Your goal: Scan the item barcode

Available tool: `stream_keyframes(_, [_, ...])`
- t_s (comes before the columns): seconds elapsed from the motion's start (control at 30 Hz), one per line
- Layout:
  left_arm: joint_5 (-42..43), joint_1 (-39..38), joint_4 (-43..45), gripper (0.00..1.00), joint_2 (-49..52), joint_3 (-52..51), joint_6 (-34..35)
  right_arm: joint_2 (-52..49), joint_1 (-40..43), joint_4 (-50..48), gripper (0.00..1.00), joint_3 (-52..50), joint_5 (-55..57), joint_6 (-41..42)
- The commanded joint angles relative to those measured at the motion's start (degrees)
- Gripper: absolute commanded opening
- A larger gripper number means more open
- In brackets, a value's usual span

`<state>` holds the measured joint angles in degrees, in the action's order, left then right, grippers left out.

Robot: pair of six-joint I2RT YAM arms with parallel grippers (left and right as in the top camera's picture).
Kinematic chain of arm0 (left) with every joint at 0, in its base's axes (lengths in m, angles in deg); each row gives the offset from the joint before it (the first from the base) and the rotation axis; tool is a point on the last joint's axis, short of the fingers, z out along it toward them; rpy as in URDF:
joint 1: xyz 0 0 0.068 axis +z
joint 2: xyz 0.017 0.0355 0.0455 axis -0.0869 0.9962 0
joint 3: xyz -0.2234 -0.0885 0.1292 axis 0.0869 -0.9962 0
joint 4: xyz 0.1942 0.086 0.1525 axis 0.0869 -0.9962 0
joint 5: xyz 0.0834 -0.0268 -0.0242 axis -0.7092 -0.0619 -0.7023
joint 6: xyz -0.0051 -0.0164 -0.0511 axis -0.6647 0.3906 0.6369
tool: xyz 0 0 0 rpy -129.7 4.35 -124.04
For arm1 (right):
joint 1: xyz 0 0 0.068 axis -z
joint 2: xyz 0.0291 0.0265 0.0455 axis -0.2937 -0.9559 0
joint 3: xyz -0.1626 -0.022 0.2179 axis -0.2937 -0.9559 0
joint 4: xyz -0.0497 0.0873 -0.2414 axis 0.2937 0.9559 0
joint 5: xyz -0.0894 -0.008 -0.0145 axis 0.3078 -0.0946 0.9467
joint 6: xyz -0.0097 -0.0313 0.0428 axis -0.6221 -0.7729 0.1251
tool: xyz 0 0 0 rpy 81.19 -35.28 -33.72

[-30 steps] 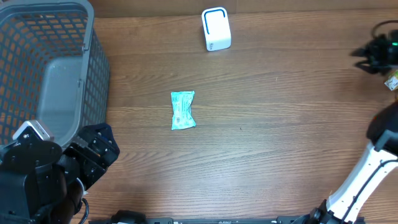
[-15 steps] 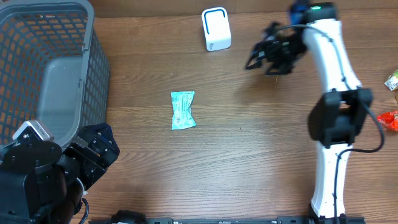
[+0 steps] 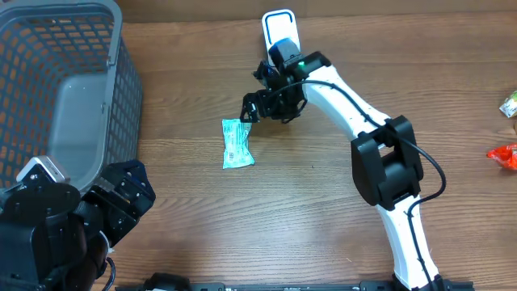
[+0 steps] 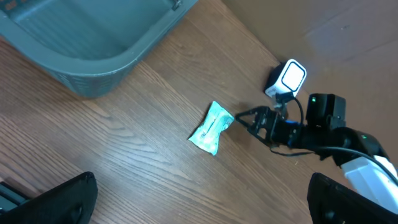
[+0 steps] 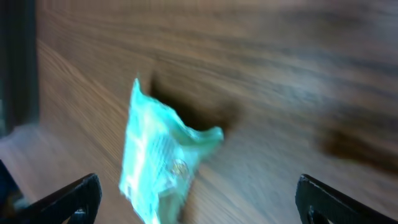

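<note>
1. One teal packet [image 3: 237, 144] lay on the wooden table [image 3: 323, 210], flat and held by neither gripper.
2. One white scanner [image 3: 280, 37] with a blue rim stood behind the right gripper [image 3: 252, 107], on the side away from the packet.
3. One grey mesh basket [image 3: 121, 97] stood well apart from the right gripper, past the packet, and close ahead of the left gripper [image 4: 202, 180].
4. Two more small packets lay well behind the right arm at the table's edge: one greenish [image 3: 509, 103], one red [image 3: 502, 156].
5. There were two grippers. The right one's fingers stood wide apart with nothing clamped between them. The left one's fingers were also spread wide and empty.
6. The packet's long axis ran roughly from the scanner's side of the table toward the arms' bases, with a slight tilt.
7. Its far end pointed up at the right gripper's fingertips, which sat just beside that end. Whether they touched it I could not tell.
8. In the blurred right wrist view the packet [image 5: 158, 158] lay between the fingers, nearer the left-hand one.
9. From the left gripper the packet lay well ahead, beyond the basket's corner.
</note>
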<state>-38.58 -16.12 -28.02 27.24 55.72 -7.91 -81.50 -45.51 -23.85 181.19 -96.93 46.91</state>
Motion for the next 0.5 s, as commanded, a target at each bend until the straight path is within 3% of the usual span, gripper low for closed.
stream_keyframes(0.0, [0.02, 0.46, 0.07, 1.00, 0.09, 0.28, -0.85, 2.54, -0.52, -3.78, 0.95, -2.08, 0.20, 7.91])
stream_keyframes(0.07, [0.02, 0.46, 0.07, 1.00, 0.09, 0.28, -0.85, 2.54, -1.16, -6.19, 0.77, -3.13, 0.20, 8.17])
stream_keyframes(0.13, [0.02, 0.46, 0.07, 1.00, 0.09, 0.28, -0.85, 2.54, -1.70, -8.15, 0.66, -4.55, 0.22, 8.61])
stream_keyframes(0.37, [0.02, 0.46, 0.07, 1.00, 0.09, 0.28, -0.85, 2.54, -3.34, -13.79, 0.63, -9.42, 0.39, 12.90])
stream_keyframes(0.47, [0.02, 0.46, 0.07, 1.00, 0.09, 0.28, -0.85, 2.54, -3.93, -15.28, 0.57, -10.54, 1.36, 12.79])
